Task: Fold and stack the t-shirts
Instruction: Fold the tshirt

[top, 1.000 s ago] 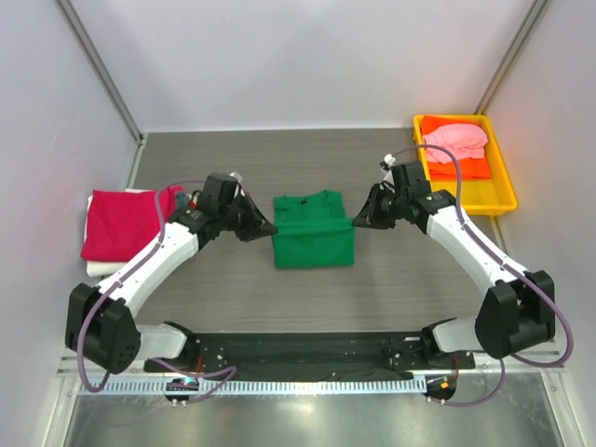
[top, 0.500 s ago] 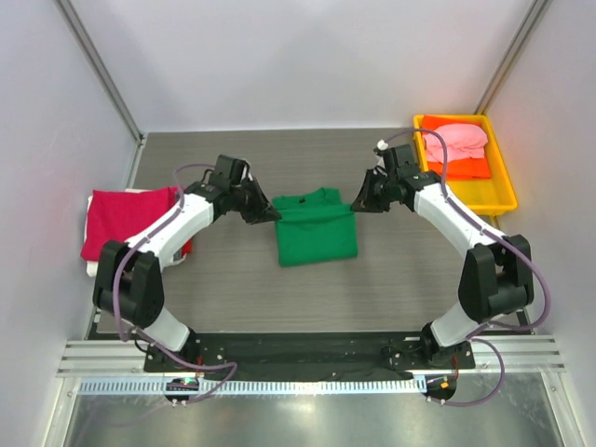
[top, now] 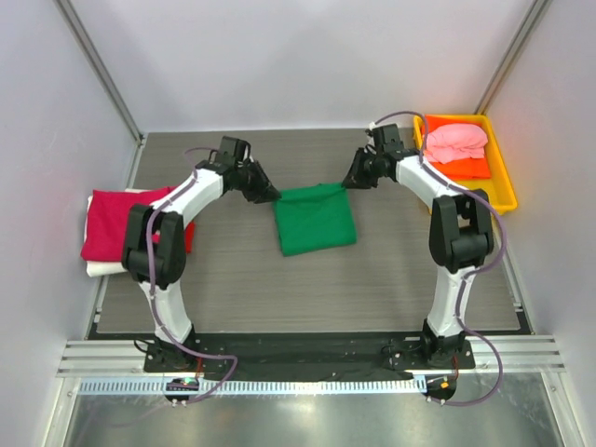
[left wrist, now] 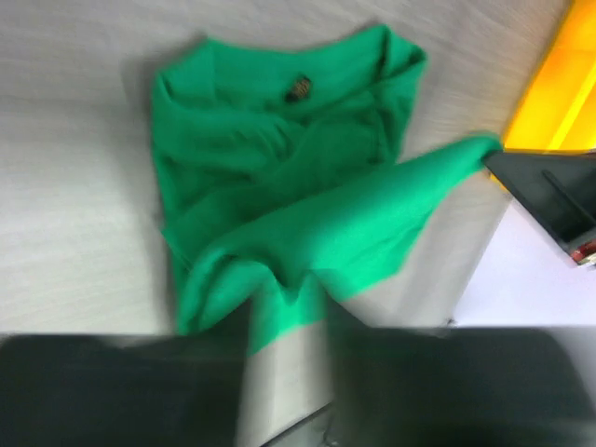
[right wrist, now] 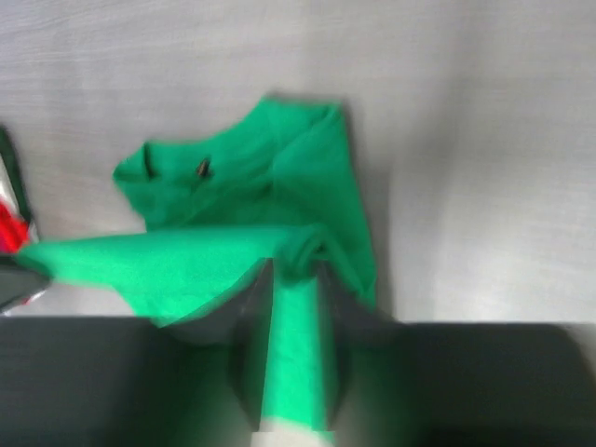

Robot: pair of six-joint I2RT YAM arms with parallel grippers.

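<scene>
A bright green t-shirt [top: 317, 222] lies in the middle of the table, its near half folded over towards the far edge. My left gripper [top: 272, 196] is at its far left corner and my right gripper [top: 350, 182] at its far right corner. In the left wrist view the left gripper [left wrist: 289, 317] is open, with the green cloth [left wrist: 279, 168] edge just between its fingertips. In the right wrist view the right gripper [right wrist: 293, 279] is open, green cloth [right wrist: 251, 177] lying in the gap. The collar shows under the lifted fold in both wrist views.
A crimson t-shirt [top: 121, 222] tops a folded stack at the left edge, over a white one [top: 98, 268] and a red one [top: 189, 237]. At the back right, a yellow tray [top: 496, 196] holds a pink t-shirt [top: 456, 140] on an orange one [top: 461, 169].
Both grippers moved from the green shirt's sides to its far corners, carrying the near half over the collar. Both jaws have gone from shut to open.
</scene>
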